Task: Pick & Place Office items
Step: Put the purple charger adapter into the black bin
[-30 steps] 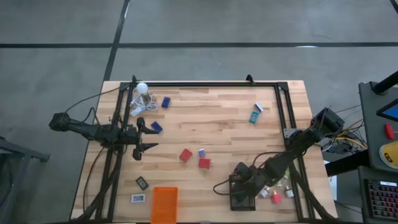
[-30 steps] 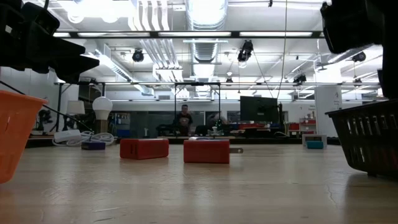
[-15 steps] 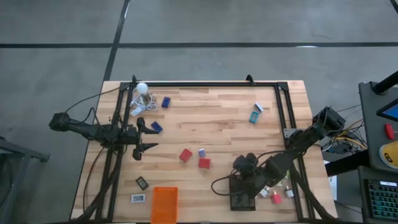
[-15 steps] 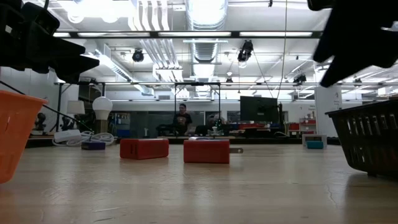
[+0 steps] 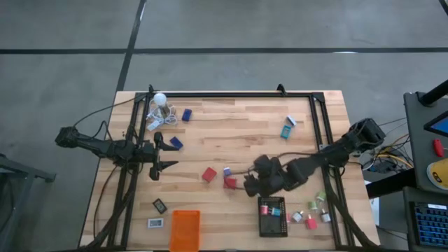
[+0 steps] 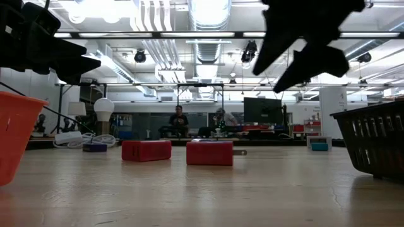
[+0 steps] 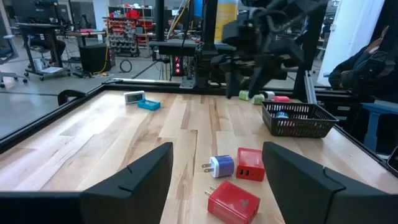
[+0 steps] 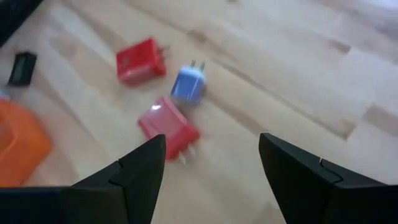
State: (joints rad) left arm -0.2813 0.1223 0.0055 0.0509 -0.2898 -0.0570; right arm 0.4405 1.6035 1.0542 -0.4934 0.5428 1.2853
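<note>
Now right gripper (image 5: 250, 187) beside red cubes (image 5: 229, 183)

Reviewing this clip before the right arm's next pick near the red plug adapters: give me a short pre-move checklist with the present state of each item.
1. Right end effector open and empty: ok; nothing shows between its fingers in the right wrist view.
2. Target in view: ok; the nearer red adapter lies ahead of the right end effector, on the bare table.
3. Neighbours clear of the target: not ok; the blue adapter and the second red adapter lie close by.
4. Black basket free to receive: ok; it holds a few items, with room left.
5. Left end effector out of the way: ok; it waits open at the table's left side.
</note>
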